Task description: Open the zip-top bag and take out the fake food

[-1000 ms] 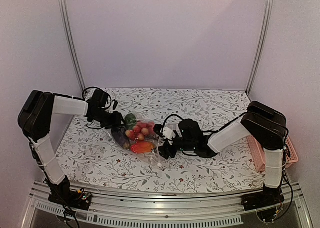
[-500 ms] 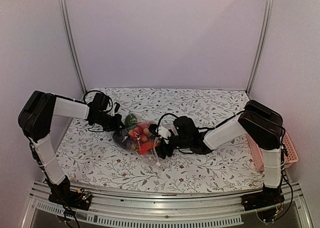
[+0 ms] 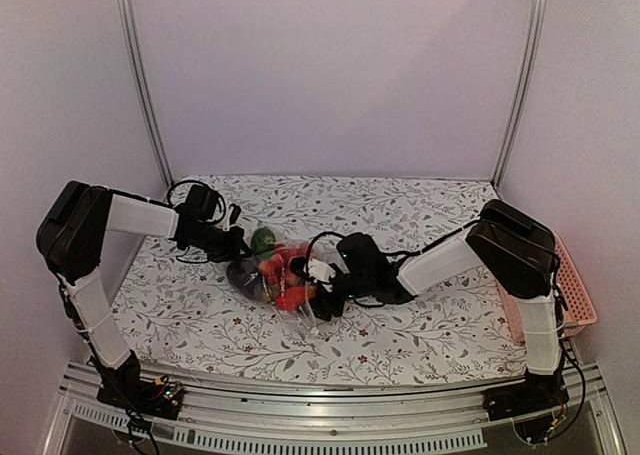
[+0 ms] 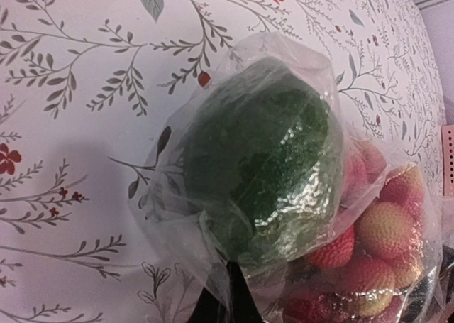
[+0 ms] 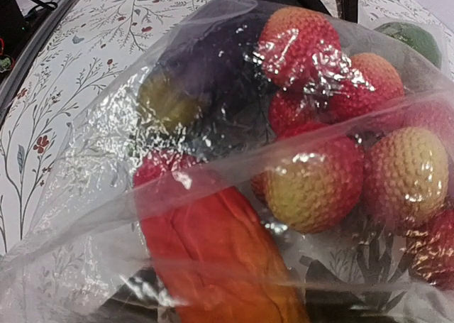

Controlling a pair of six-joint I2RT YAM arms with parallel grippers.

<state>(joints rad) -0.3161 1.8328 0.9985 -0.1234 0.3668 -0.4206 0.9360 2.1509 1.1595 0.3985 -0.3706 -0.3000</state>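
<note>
**Opening step: food all in the bag**

You look to be setting grips to pull the mouth open.

- Right gripper (image 3: 315, 287) is against the near side of the bag (image 3: 268, 280), mid-table. Its jaws are still open.
- Food (image 5: 312, 188) inside: orange, purple and red bumpy pieces, with the green piece (image 4: 259, 160) at the far end.
- Left gripper (image 3: 238, 243) is at that far end and looks to be pinching the film.

Zip not visible, so find it before you pull.

Clear crinkled bag (image 5: 85, 216) fills most of the frame. Inside it: several red-and-yellow bumpy balls (image 5: 312, 188) at centre and right, one long orange piece (image 5: 220, 259) at lower centre, and a dark purple piece (image 5: 213, 74) at upper centre. Green piece (image 5: 415, 39) at upper right. Flowered tablecloth (image 5: 71, 74) at upper left.
</note>
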